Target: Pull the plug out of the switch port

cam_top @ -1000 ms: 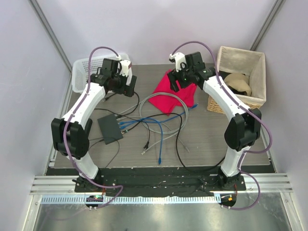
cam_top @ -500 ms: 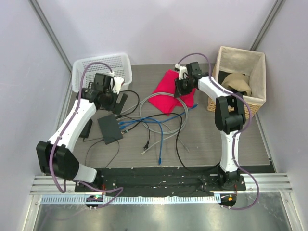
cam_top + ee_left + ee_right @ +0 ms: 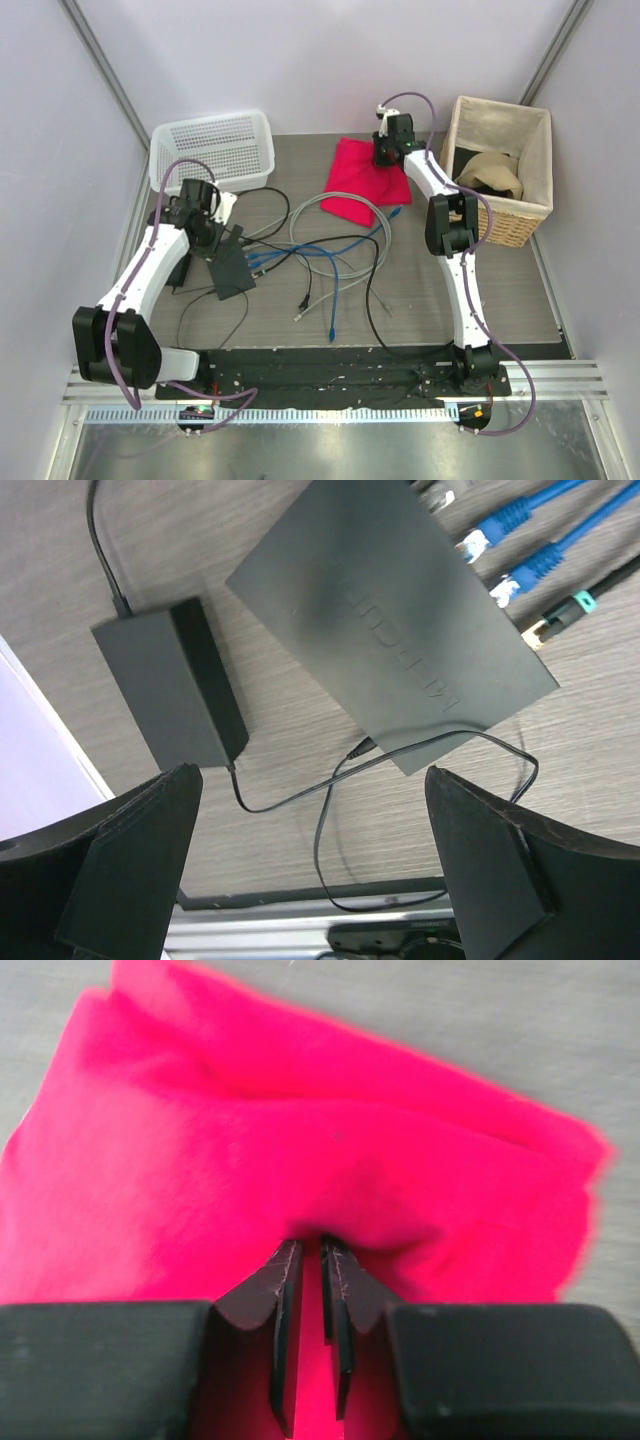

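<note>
One wicker basket (image 3: 500, 228), maybe hat (image 3: 495, 172) inside, left fingers (image 3: 130, 870) spread over switch (image 3: 390, 630), right fingers (image 3: 280, 1300) pinching red cloth (image 3: 300, 1140)

The top view is bright and evenly lit from above. Shadows on the worktop (image 3: 420, 290) are faint and soft, and the metal strip (image 3: 330, 450) at the near edge gives off a pale glare. The frame is sharp throughout, though the wall posts (image 3: 100, 70) slant toward the corners. In the left wrist view the switch (image 3: 390, 650) stays crisp, with a dull sheen on its matte top. The left gripper (image 3: 310, 780), close to the lens, is dark and soft-edged. In the right wrist view the cloth (image 3: 300, 1140) is oversaturated and blurred, its folds barely shaded. The right gripper (image 3: 307, 1250) is the sharpest thing there.
</note>
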### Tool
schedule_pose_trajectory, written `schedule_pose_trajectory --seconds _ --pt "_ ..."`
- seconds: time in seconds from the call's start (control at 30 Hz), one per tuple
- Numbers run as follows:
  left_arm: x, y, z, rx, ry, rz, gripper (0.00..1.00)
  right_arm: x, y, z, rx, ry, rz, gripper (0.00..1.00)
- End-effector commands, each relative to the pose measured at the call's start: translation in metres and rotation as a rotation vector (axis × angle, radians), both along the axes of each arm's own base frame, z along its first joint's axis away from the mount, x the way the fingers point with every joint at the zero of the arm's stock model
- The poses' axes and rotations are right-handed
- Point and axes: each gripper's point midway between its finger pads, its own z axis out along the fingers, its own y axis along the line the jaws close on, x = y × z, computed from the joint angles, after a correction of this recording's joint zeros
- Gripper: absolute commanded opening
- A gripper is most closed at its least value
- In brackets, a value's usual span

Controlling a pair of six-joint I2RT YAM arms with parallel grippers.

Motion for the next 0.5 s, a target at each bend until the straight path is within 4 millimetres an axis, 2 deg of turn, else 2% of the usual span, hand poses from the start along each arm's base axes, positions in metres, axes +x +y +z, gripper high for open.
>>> schedule_pose_trajectory --seconds 0.0,0.07,0.1,0.13,0.2,0.23,0.27,0.3,0.37,0.47 --pt "0.001 0.000 -0.013 -0.045 0.063 0.083 1.00 0.047 -0.036 0.083 -0.067 -0.276 -0.176 0.18" --pt "0.005 -0.003 -0.021 -0.071 0.099 0.113 1.00 0.048 -0.049 0.099 -0.095 -0.308 -0.239 0.16" --pt "0.007 -0.005 -0.024 -0.089 0.110 0.142 1.00 0.046 -0.052 0.120 -0.092 -0.335 -0.257 0.16" --pt "0.009 -0.007 -0.028 -0.108 0.122 0.155 1.00 0.042 -0.051 0.122 -0.087 -0.327 -0.253 0.16" --pt "0.019 -0.012 -0.035 -0.140 0.124 0.192 1.00 0.032 -0.041 0.132 -0.048 -0.316 -0.196 0.26" --pt "0.023 -0.013 -0.037 -0.151 0.124 0.201 1.00 0.022 -0.032 0.145 -0.021 -0.310 -0.139 0.33" --pt "0.029 -0.014 -0.036 -0.158 0.112 0.211 1.00 0.013 -0.013 0.150 0.032 -0.293 -0.044 0.46" --pt "0.034 -0.015 -0.042 -0.160 0.121 0.222 1.00 0.006 -0.005 0.157 0.052 -0.287 -0.007 0.50" --pt "0.044 -0.015 -0.043 -0.162 0.114 0.231 1.00 -0.012 0.007 0.170 0.078 -0.271 0.047 0.55" --pt "0.057 -0.009 -0.049 -0.143 0.121 0.276 1.00 -0.033 0.016 0.171 0.093 -0.233 0.079 0.58"
